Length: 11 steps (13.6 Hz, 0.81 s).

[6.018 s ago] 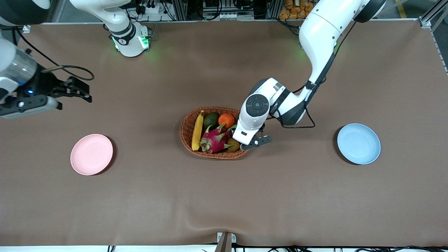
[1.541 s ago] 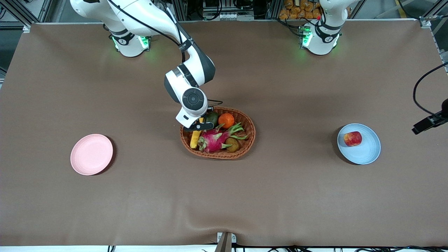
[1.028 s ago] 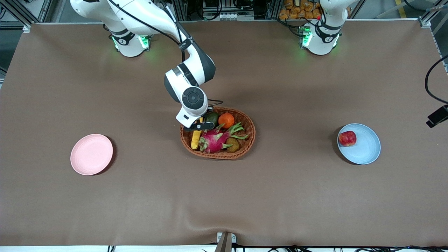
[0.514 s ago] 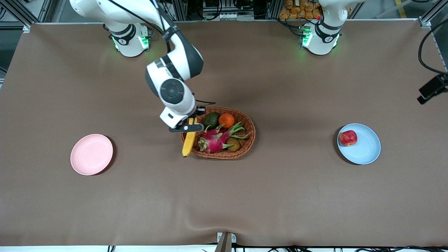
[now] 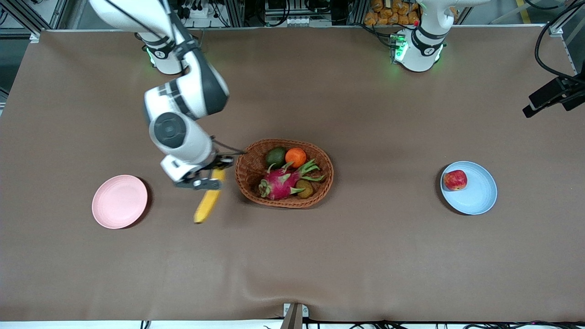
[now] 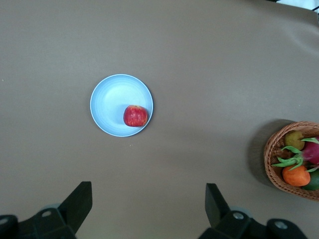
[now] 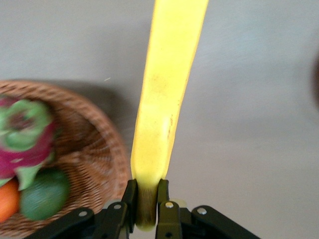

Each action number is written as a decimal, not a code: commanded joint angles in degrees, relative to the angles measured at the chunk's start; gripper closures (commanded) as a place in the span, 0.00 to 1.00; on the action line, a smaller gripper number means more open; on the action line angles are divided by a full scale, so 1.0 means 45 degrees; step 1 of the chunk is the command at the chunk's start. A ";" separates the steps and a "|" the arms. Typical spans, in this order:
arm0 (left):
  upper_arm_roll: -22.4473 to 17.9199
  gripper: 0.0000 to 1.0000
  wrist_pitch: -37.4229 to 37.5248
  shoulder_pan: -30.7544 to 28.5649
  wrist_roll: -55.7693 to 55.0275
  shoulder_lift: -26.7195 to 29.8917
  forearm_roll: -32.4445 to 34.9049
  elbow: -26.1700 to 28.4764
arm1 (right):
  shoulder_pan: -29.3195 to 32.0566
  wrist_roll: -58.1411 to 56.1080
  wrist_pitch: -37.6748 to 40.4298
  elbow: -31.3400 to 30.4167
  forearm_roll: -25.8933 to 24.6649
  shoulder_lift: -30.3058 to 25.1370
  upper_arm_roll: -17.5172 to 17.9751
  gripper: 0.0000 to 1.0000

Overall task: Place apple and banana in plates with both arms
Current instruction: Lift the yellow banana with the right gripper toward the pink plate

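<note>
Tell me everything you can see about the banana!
The banana is long, slim and bright yellow, with a smooth skin and a slight curve. It is up in the air, over the bare brown table between the wicker basket and the pink plate. The right gripper is shut on its darker stem end, one finger on each side. The rest hangs free, pointing away from the gripper, and nothing else touches it.

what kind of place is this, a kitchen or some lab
Most likely a robot lab, not a kitchen: two arms bolted along a brown-covered table, equipment racks and cables at its edge. The right hand carries a banana over bare table, beside a fruit basket.
</note>
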<state>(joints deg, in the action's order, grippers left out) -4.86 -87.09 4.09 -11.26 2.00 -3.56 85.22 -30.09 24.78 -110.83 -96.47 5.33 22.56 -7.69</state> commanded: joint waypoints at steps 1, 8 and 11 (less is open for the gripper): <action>-0.0638 0.00 0.0369 0.0654 0.0159 0.0415 -0.0146 -0.0050 | 0.2088 -0.2155 0.0663 -0.0242 -0.0247 -0.0599 0.0186 1.00; -0.0540 0.00 0.0622 0.0616 0.0198 0.0434 -0.0068 -0.0030 | 0.6370 -0.7963 0.1192 -0.0086 -0.0149 0.0316 0.0205 1.00; -0.0540 0.00 0.0623 0.0576 0.0179 0.0473 -0.0068 -0.0050 | 0.6763 -0.8648 0.1153 -0.0066 -0.0149 0.0727 0.0205 1.00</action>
<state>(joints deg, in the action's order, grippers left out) -6.83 -85.27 6.48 -11.18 3.58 -3.56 85.25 -0.88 -12.26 -105.71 -97.20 4.80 24.71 -8.04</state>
